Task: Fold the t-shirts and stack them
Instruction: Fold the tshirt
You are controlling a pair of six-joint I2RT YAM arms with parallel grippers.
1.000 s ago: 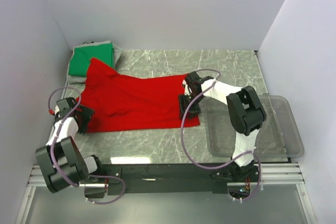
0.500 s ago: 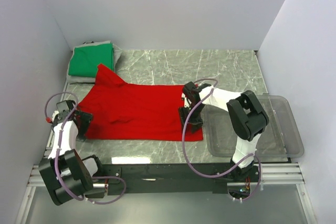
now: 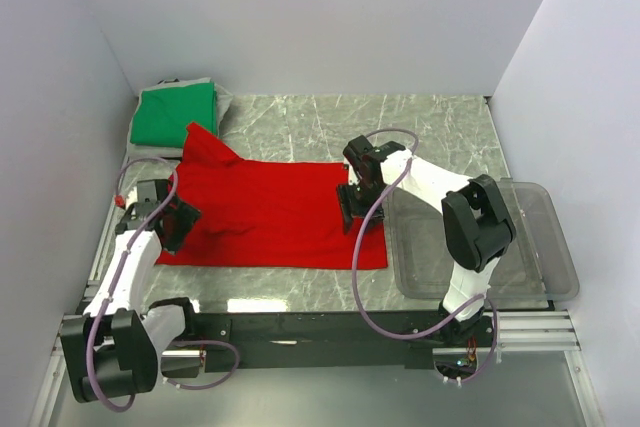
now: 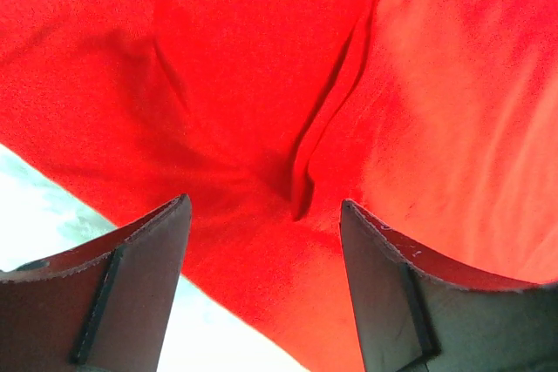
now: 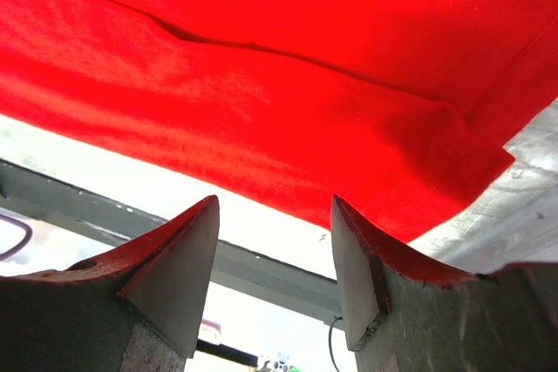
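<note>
The red t-shirt (image 3: 270, 212) lies spread flat across the middle of the marble table, one sleeve pointing up at the left. It fills most of the left wrist view (image 4: 288, 84) and the upper part of the right wrist view (image 5: 279, 67). The green t-shirt (image 3: 178, 114) lies folded at the far left corner. My left gripper (image 3: 178, 223) is open over the red shirt's left edge, holding nothing; a crease runs between its fingers (image 4: 139, 276). My right gripper (image 3: 352, 209) is open above the shirt's right edge, empty.
A clear plastic bin (image 3: 480, 242) sits at the right, partly past the table's edge. White walls close in the left, back and right. Bare marble (image 3: 400, 127) lies behind the red shirt, and a narrow strip in front of it.
The red shirt has been pulled toward the front edge and laid flat. Both grippers have let go of it; the left moved right onto the shirt's edge, the right drew back slightly.
</note>
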